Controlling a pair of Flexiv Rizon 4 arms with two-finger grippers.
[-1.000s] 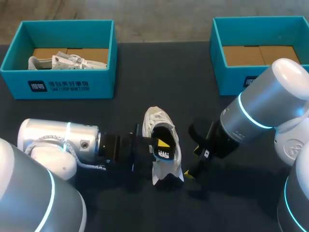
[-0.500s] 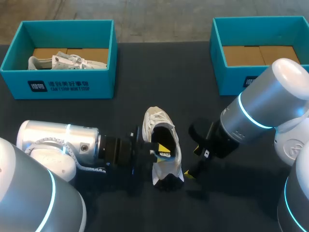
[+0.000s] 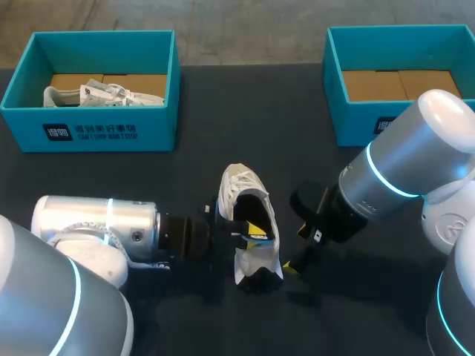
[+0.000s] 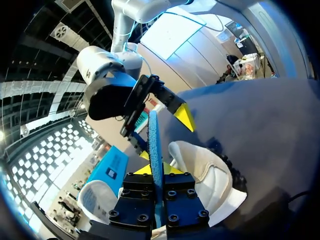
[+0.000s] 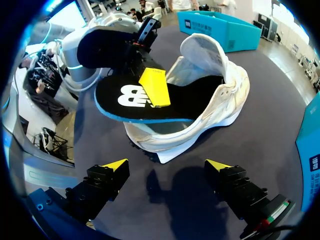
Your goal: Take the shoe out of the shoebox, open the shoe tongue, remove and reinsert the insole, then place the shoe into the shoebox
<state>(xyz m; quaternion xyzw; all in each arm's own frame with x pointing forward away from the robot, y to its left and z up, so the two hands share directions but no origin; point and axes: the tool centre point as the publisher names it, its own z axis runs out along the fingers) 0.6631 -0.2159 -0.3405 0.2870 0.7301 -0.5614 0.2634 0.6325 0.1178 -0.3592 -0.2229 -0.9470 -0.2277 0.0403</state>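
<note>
Insole (image 5: 185, 102) sits pinched edge-on in the closed left gripper (image 4: 157, 170), its long axis along the shoe (image 3: 239, 182) and seemingly half seated inside. The right gripper (image 5: 166, 164) hangs wide open and empty, just beside the shoe's far side on the worktop (image 3: 223, 104).

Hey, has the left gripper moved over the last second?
Yes. The left gripper, holding the insole, has slid slightly rightward in the head view, further into the shoe, which has not shifted.

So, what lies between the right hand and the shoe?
Only bare table, in the right wrist view; the right hand is off the shoe.
</note>
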